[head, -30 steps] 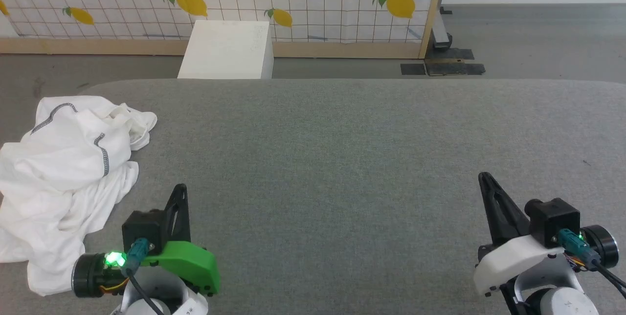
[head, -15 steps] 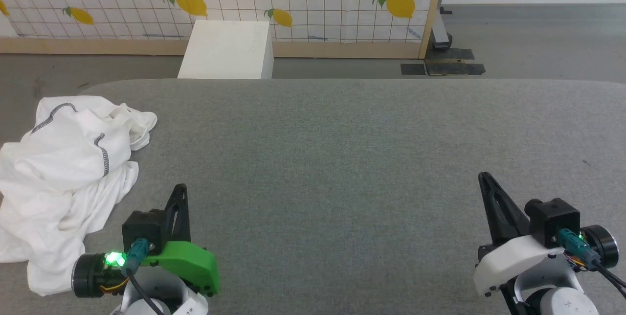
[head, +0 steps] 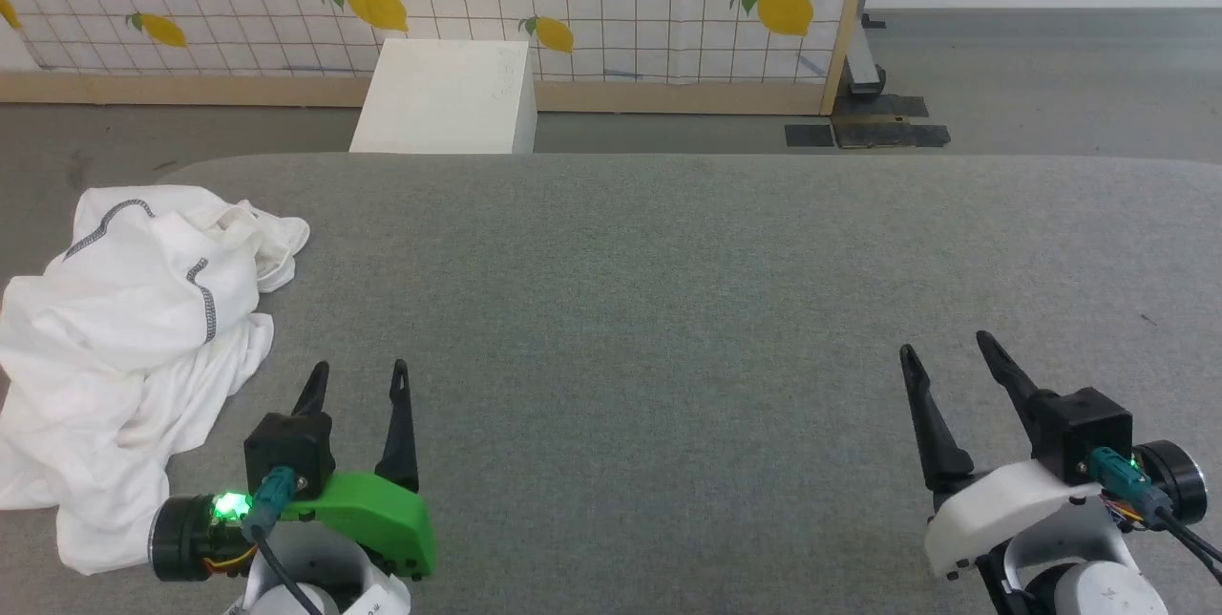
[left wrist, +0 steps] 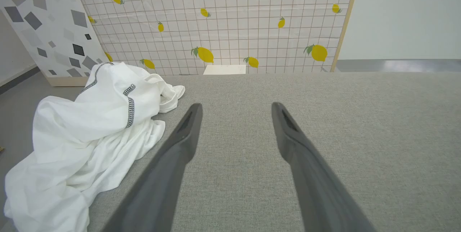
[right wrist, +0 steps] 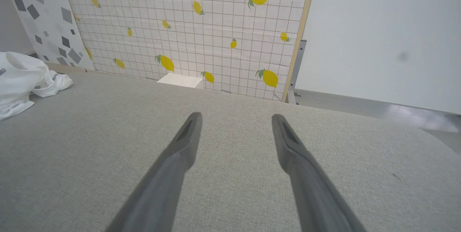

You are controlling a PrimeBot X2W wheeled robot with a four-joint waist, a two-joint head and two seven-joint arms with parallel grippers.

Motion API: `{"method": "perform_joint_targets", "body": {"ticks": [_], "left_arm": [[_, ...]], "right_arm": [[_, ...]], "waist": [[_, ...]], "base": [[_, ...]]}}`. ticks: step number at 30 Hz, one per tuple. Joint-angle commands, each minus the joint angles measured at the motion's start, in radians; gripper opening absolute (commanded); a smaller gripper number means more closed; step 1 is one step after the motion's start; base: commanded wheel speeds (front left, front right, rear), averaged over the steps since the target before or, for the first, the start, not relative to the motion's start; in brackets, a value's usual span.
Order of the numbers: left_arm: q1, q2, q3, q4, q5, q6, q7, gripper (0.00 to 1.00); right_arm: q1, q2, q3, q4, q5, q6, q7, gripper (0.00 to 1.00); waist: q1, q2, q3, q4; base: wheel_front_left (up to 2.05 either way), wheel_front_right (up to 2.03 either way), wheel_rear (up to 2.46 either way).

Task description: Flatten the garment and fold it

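Looking down from the head cam, the big grey fabric counter (head: 668,309) is the main thing. Past its far edge stands a lemon-print grid screen (head: 573,4). The left wrist view adds a speckled grey-and-white panel (left wrist: 39,19) to the screen's left, and the right wrist view adds a plain white wall (right wrist: 378,37) to its right.

The garment (head: 124,328) is a crumpled white heap along the counter's left edge, running from the far left corner toward the near side, all folds and bunching. A white box (head: 444,99) sits on the floor past the far edge, against the screen; can't tell what's in it.

Left pincer (head: 359,367) and right pincer (head: 943,342) are both spread apart, holding nothing, over bare counter by the near edge, with the left one near the heap. The left wrist view gets the grey zigzag stitching (left wrist: 129,106) nice and sharp.
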Motion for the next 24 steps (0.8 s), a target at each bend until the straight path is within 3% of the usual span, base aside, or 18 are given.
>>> {"method": "perform_joint_targets", "body": {"ticks": [1, 24], "left_arm": [[-0.006, 0.0, -0.006, 0.006, -0.006, 0.008, -0.012, 1.0], [-0.015, 0.012, -0.029, 0.031, -0.047, 0.038, -0.06, 1.0]], "right_arm": [[-0.002, 0.0, 0.0, 0.004, 0.007, 0.0, -0.01, 1.0], [-0.008, 0.001, 0.011, 0.022, 0.022, 0.0, -0.045, 1.0]], "waist": [[0.0, 0.0, 0.0, 0.003], [0.0, 0.0, 0.0, 0.15]], "base": [[0.0, 0.0, 0.0], [0.0, 0.0, 0.0]]}}
